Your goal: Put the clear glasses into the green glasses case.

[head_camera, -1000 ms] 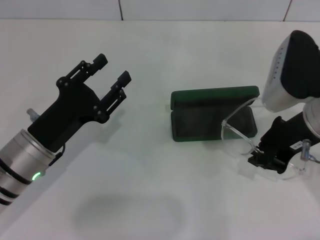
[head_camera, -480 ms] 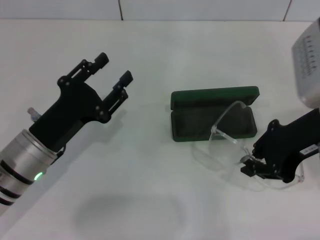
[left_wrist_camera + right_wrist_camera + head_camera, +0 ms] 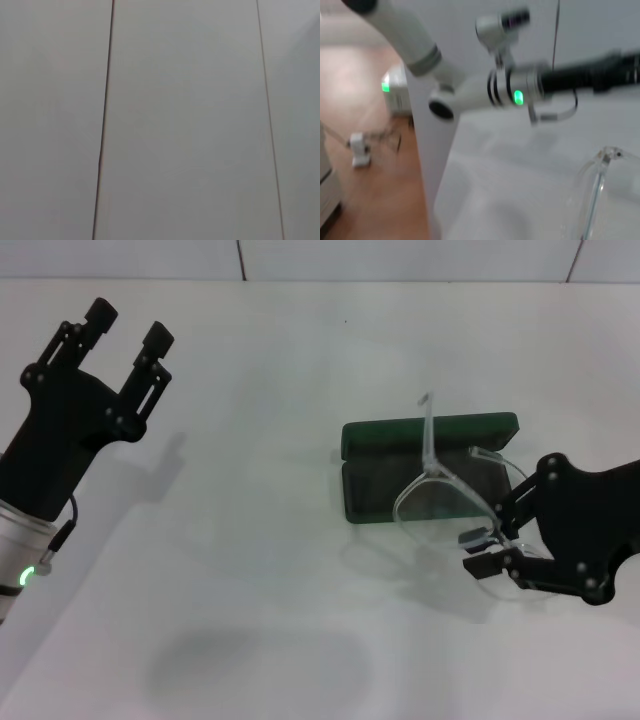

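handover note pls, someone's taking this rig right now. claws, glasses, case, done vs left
Right claw: shut on the clear glasses, held lifted over the near right part of the case, one arm sticking up.
Left claw: open, empty, raised at the far left, well away from the work.
Green glasses case: open on the table, lid up at the far side, nothing inside.
Done: glasses picked up and brought to the case.
Left: lower them into the case and release.

Both grippers are black with thin fingers. The left gripper (image 3: 125,325) sits on a silver wrist with a small green light. The right gripper (image 3: 483,551) is black too.
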`<state>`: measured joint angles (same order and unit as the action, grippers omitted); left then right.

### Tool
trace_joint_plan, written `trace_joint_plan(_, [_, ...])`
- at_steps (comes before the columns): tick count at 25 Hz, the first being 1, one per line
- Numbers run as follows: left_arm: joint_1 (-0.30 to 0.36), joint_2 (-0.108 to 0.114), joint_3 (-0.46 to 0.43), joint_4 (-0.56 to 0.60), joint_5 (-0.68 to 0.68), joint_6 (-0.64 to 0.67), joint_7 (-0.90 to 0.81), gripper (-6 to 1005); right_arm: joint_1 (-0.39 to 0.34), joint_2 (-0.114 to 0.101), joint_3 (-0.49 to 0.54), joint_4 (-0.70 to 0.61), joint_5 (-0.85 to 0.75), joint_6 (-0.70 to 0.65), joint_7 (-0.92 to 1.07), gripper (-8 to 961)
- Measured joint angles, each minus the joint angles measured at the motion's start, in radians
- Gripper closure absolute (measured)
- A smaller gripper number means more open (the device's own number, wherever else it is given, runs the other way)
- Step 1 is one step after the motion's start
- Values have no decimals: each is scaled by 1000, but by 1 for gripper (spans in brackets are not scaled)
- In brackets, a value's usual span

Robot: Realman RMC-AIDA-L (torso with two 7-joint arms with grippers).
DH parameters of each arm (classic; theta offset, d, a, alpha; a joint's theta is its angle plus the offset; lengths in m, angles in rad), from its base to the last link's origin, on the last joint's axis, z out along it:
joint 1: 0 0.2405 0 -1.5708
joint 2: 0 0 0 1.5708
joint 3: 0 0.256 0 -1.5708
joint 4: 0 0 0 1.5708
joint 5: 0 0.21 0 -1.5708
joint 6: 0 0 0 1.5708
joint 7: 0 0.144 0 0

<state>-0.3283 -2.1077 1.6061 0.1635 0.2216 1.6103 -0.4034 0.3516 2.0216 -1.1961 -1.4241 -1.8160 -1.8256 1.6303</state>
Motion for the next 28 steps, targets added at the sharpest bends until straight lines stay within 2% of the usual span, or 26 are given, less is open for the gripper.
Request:
trace_joint_plan(5, [-6, 4, 5, 7, 11, 40, -95, 396, -8, -3, 52, 257, 170, 2, -388, 827])
trace_joint_plan(8, [-37, 20, 22, 20, 88, 56, -155, 396, -2, -5, 58, 342, 191, 5, -509, 827])
trace_joint_plan(14, [-150, 70, 27, 32, 293, 82, -325, 396, 9, -4, 46, 429, 188, 10, -687, 827])
trace_joint_plan(16, [-182, 80, 26, 39, 342, 92, -383, 396, 8, -3, 45, 459, 188, 9, -750, 827])
trace_joint_plan(19, [-212, 88, 26, 74, 407, 103, -450, 396, 12, -4, 44, 503, 185, 13, -803, 827])
trace_joint_plan(24, [-229, 89, 20, 172, 542, 105, -567, 396, 14, -2, 40, 525, 173, 23, -864, 827])
trace_joint_plan(28, [-259, 90, 18, 181, 584, 105, -657, 396, 14, -1, 31, 528, 172, 40, -888, 827])
